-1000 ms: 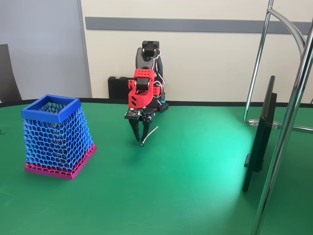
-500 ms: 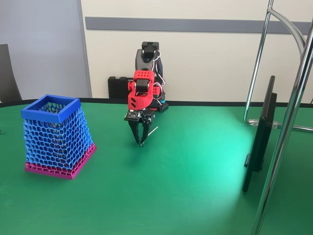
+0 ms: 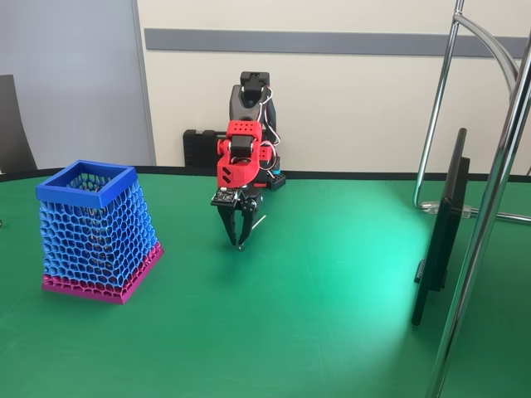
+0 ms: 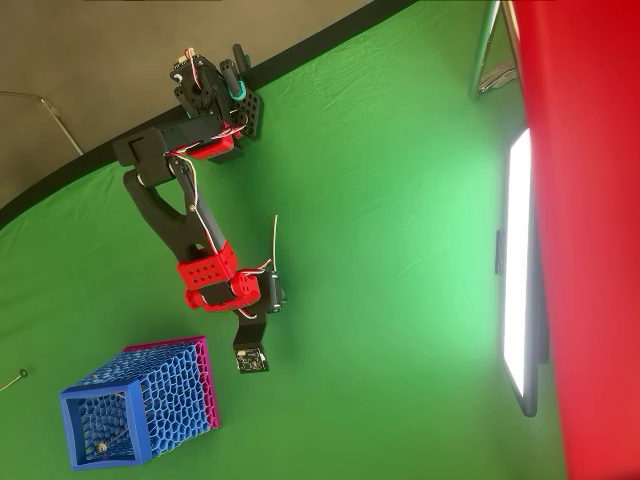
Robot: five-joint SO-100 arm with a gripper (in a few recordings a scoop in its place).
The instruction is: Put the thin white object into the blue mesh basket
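Note:
The thin white object (image 3: pixel 260 222) lies low over the green table; its lower end sits between the fingers and the rest pokes out up and to the right. From above, the thin white object (image 4: pixel 275 240) runs as a fine line away from the gripper toward the arm's base. My red-and-black gripper (image 3: pixel 240 240) points straight down with its tips at the table and is shut on the stick's end; the overhead view shows the gripper (image 4: pixel 274 293) from above. The blue mesh basket (image 3: pixel 95 232) stands upright well to the left, its rim (image 4: pixel 70 425) open.
A dark flat monitor (image 3: pixel 444 224) stands on edge at the right, next to chrome stand tubes (image 3: pixel 489 207). The arm's base (image 3: pixel 249 157) is at the table's back edge. A small thin item (image 4: pixel 12 380) lies on the cloth beyond the basket. Open green cloth separates the gripper and basket.
The jaws, shut on the stick's lower end a second ago, are still closed on it. The arm has stayed in place and the stick has shifted slightly.

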